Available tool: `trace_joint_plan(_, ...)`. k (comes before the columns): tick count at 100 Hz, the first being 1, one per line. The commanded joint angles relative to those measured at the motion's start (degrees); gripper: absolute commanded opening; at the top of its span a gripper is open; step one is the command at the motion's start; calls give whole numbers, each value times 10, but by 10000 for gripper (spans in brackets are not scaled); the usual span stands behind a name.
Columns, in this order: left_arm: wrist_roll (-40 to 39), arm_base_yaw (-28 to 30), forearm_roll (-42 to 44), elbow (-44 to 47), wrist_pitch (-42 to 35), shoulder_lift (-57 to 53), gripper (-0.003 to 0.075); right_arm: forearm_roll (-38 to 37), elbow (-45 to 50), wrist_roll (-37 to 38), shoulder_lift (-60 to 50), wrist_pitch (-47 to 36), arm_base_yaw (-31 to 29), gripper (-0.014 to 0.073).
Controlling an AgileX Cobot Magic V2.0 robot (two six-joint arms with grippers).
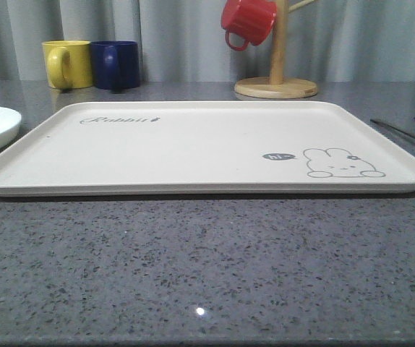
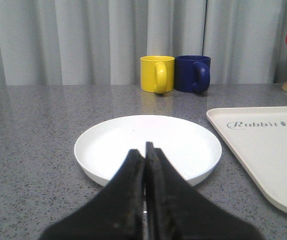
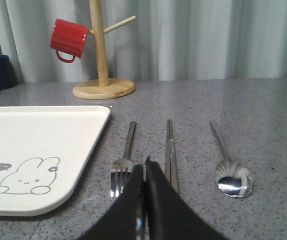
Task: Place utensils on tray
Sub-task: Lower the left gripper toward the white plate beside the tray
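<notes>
Right gripper (image 3: 144, 172) closed beside fork (image 3: 123, 165), tray (image 3: 91, 150) rim near

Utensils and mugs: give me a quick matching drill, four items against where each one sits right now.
Items:
1. fork
2. spoon
3. red mug
4. yellow mug

Places:
A. hanging on the wooden mug tree
B. on the counter, nearest the tray
C. touching the blue mug
D. on the counter, farthest from the tray

Pairs: 1-B, 2-D, 3-A, 4-C
</notes>
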Motion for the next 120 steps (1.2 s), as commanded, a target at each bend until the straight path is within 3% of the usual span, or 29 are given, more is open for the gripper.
trace_joint_plan(1, -3, -5, 1, 15, -46, -19, -19, -2, 0, -5, -11, -49, -4, -69)
trace_joint_plan(34, -3, -5, 2, 4, -50, -19, -19, -2, 0, -5, -11, -49, -4, -69)
trace_joint_plan(55, -3, -5, -1, -71, -26, 6, -19, -2, 0, -5, -11, -49, -4, -69)
trace_joint_plan(100, -3, -5, 1, -408, 316, 278, -19, -2, 0, -5, -11, -49, -4, -69)
trace_joint_plan(120, -3, -5, 1, -488, 370, 390, -19, -2, 0, -5, -11, -49, -4, -69)
